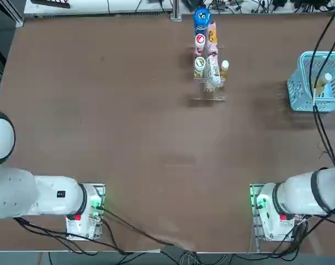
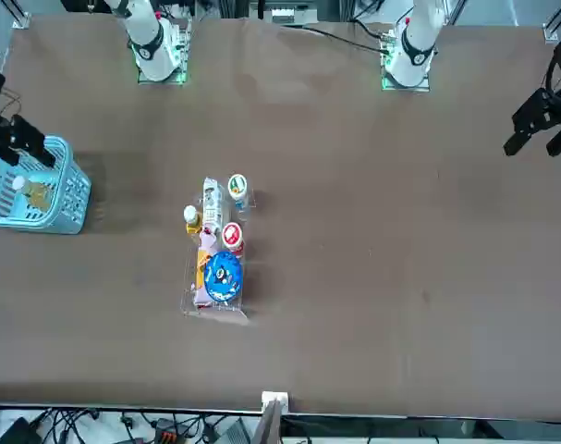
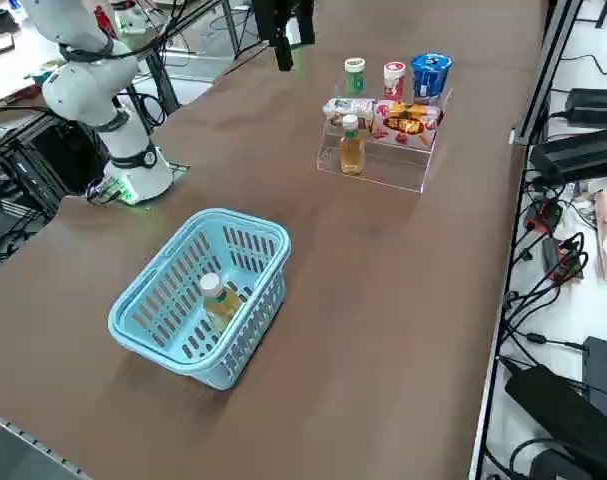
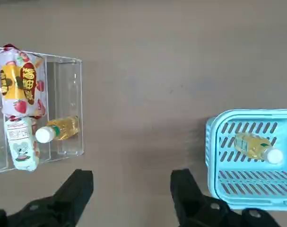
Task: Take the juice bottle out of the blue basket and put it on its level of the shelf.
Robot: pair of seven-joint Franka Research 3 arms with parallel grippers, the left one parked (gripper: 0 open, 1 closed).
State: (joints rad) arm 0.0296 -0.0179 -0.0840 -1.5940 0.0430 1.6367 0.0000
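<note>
The juice bottle (image 3: pixel 218 298), small with amber juice and a white cap, stands upright inside the blue basket (image 3: pixel 238 222). It also shows in the basket in the top view (image 1: pixel 323 83), the front view (image 2: pixel 30 192) and the right wrist view (image 4: pixel 256 147). The clear stepped shelf (image 3: pixel 383 170) stands at the far middle of the table (image 1: pixel 208 98). My right gripper (image 4: pixel 134 189) hangs open and empty, high above the table, over the bare stretch between shelf (image 4: pixel 67 75) and basket (image 4: pixel 214 142). In the front view the right gripper (image 2: pixel 21 143) shows above the basket (image 2: pixel 67 199).
On the shelf stand a second white-capped amber bottle (image 3: pixel 351 145), snack packets (image 3: pixel 408 122), a blue-lidded cup (image 3: pixel 430 72) and small capped bottles (image 3: pixel 394 78). The basket sits near the table's right edge (image 1: pixel 299 88). Black cables (image 1: pixel 322 110) hang over it.
</note>
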